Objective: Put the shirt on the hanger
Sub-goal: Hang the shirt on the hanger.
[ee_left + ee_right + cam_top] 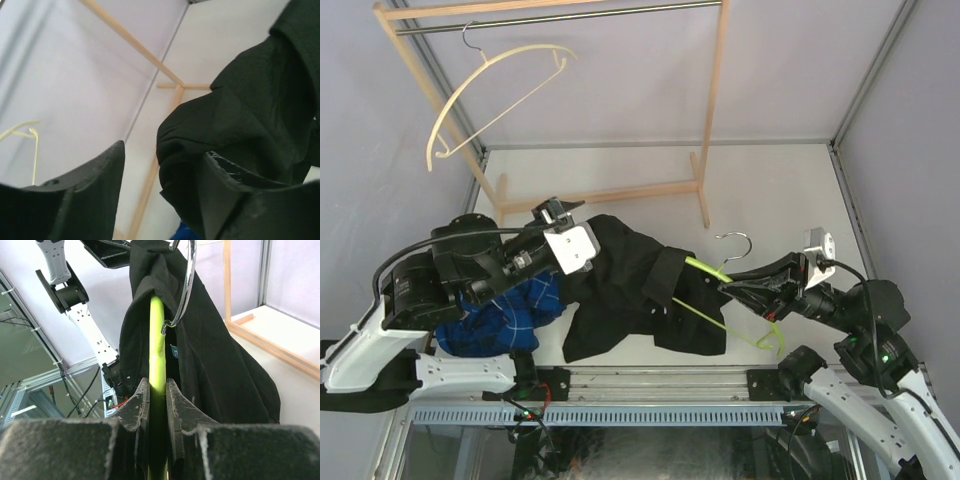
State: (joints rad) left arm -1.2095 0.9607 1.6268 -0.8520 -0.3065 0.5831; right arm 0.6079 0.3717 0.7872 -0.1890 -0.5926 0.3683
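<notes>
The black shirt (630,290), limp and light, is hanging above mid-worktop (770,190) over the lime-green hanger's (703,267) ten-o'clock arm. The right tool (157,390) is clamping the thin, stiff four-o'clock arm. The left tool (164,152) is gaping beside the cloth. Pinching a bunched fold near the collar looks safest.

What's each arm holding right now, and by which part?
Right gripper: lime-green hanger, clamped on one arm near the hook. Left gripper: jaws open, nothing held.
</notes>
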